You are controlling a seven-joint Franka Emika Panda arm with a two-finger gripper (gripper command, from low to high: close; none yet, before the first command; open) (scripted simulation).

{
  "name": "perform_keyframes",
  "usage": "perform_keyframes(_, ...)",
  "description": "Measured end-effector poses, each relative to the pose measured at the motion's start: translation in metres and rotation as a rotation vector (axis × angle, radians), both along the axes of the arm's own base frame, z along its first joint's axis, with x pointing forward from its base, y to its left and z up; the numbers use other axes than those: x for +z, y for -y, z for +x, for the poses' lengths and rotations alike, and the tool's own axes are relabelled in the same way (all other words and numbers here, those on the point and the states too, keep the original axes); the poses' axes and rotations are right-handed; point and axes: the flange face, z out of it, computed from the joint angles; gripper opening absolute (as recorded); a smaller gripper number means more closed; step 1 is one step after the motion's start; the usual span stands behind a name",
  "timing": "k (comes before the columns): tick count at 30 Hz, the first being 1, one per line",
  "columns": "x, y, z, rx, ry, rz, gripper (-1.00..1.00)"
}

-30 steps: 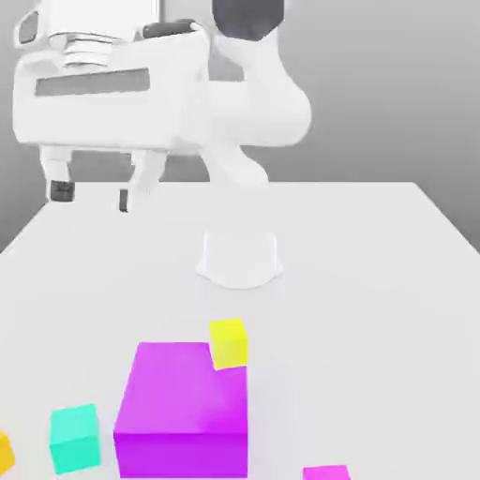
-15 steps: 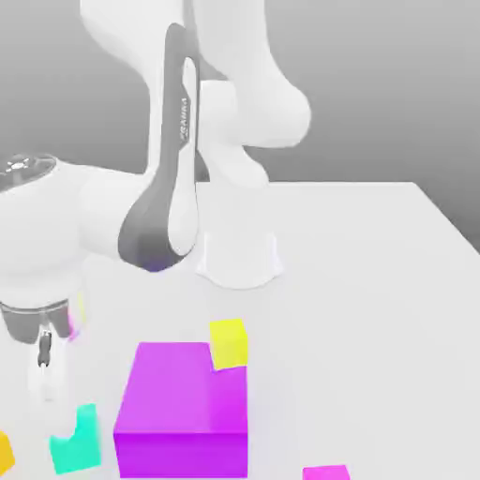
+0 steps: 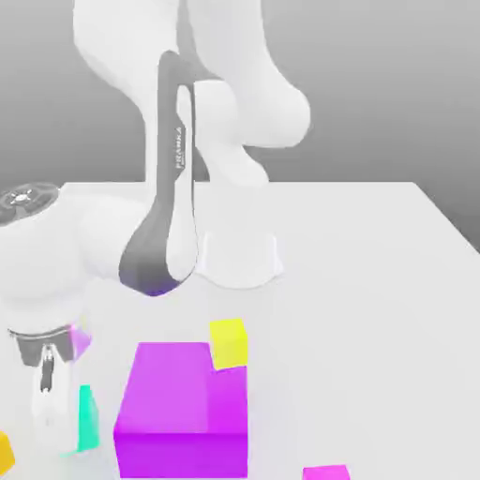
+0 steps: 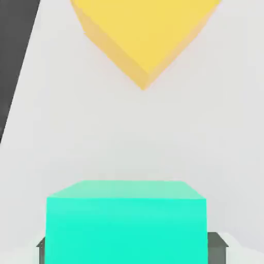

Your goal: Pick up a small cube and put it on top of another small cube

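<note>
The small cube is plain teal. In the hand view it sits squarely between my two dark finger pads, which press on its opposite sides. In the exterior view, a narrow strip of the small cube shows beside my gripper, low over the table at the exterior view's left. My gripper is shut on this cube. I cannot tell whether the cube still touches the table.
A big magenta block stands just to the right of my hand in the exterior view, with a small yellow cube at its far corner. An orange cube lies at the left edge. The robot base stands behind.
The arm swung down from high above to the teal cube. The fingers, open around it half a second ago, have closed on it, and the hand now hides most of the cube.
</note>
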Motion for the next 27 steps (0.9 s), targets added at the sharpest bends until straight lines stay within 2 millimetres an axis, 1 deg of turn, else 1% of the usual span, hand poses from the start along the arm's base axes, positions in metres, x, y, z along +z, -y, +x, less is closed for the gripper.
perform_keyframes(3,0.029,-0.031,-0.004,0.037,0.005,0.009,-1.00)
perform_keyframes(5,0.047,-0.058,-0.008,0.077,0.007,0.014,-1.00)
perform_keyframes(8,0.070,-0.092,-0.019,0.125,0.008,0.017,-1.00)
perform_keyframes(13,0.101,-0.134,-0.048,0.179,0.006,0.015,-1.00)
perform_keyframes(18,0.121,-0.175,-0.083,0.243,0.000,0.002,-1.00)
perform_keyframes(20,0.109,-0.180,-0.087,0.252,-0.002,-0.003,-1.00)
perform_keyframes(23,0.076,-0.182,-0.088,0.254,-0.002,-0.005,-1.00)
perform_keyframes(24,0.065,-0.182,-0.089,0.255,-0.002,-0.004,1.00)
perform_keyframes(27,0.065,-0.182,-0.089,0.255,-0.002,-0.004,1.00)
